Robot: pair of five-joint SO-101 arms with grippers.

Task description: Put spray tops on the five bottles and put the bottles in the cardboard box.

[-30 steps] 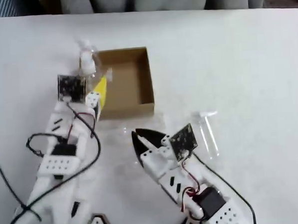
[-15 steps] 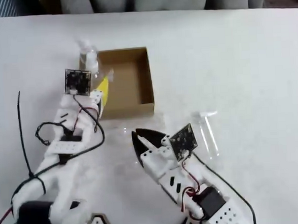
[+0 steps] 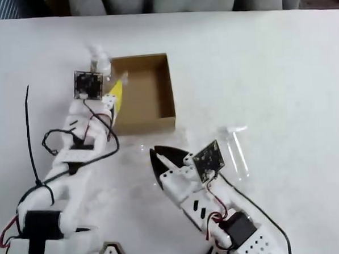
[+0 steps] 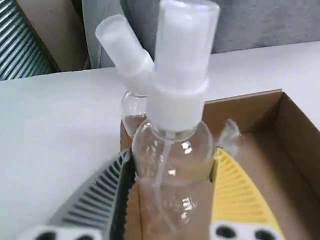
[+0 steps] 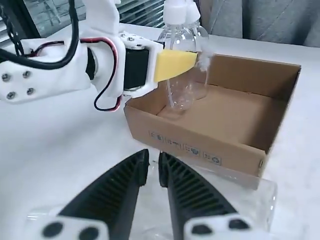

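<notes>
The left fingers (image 4: 235, 195) grasp a capped bottle (image 4: 172, 155), upright at the far-left corner of the box (image 3: 166, 87). A second bottle (image 4: 131, 85) stands just beyond it. The right fingers (image 5: 120, 187), nearly clenched on nothing, sit by the box's near wall. A third bottle (image 3: 237, 149) lies on the surface to their right.

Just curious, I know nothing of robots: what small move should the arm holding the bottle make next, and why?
Probably ease down and open the left gripper: its bottle already wears a spray top and hangs inside a corner of the cardboard box.
</notes>
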